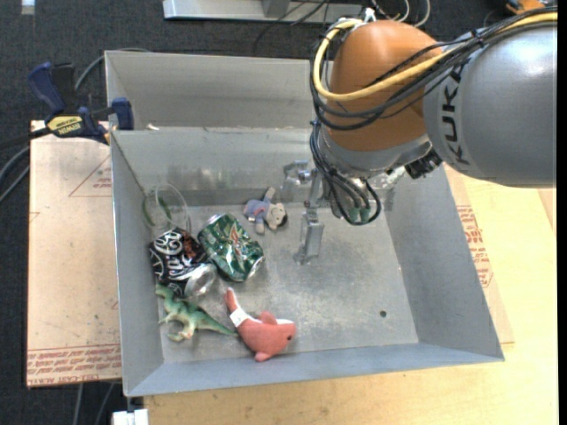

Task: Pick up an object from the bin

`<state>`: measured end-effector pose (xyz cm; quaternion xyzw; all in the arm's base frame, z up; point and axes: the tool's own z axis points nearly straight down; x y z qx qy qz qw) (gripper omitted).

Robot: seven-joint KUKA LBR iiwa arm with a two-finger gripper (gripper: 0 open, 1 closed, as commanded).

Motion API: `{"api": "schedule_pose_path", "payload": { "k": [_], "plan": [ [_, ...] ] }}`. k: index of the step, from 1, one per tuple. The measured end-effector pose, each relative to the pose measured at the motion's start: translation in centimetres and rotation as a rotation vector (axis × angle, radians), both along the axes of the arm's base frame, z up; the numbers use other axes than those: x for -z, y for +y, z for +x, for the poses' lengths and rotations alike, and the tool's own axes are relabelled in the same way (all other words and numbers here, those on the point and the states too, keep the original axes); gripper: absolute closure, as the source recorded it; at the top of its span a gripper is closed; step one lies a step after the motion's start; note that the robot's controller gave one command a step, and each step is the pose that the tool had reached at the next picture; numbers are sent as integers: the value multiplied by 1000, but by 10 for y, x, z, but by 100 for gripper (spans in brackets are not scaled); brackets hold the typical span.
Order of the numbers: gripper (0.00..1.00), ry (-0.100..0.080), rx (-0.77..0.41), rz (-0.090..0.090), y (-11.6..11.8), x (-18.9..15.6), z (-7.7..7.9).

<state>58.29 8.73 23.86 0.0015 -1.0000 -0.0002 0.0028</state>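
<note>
Over a bare patch of the bin floor the end effector is poised; whether it is wide or narrow cannot be told. Just beside it, toward the view's left, a purple toy is seen, with a green can lower left. Farther that way a black can, a dinosaur and a pink plush are heaped

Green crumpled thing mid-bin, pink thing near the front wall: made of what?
Green crumpled thing: looks like thin printed metal, probably a crushed drink can. It has sharp creases and glossy glints.
Pink thing: likely plush fabric. The surface is matt and slightly fuzzy, and the shape is rounded and stuffed. Soft rubber can't be ruled out.
</note>
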Motion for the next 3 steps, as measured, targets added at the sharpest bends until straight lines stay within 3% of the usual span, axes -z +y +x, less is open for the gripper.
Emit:
{"api": "schedule_pose_path", "payload": {
  "k": [1, 2, 3],
  "plan": [
    [0, -7, 3, 1, -1, -5, 1],
    [0, -7, -32, 2, 6, 109, 18],
    [0, -8, -46, 2, 61, 75, 38]
  ]
}}
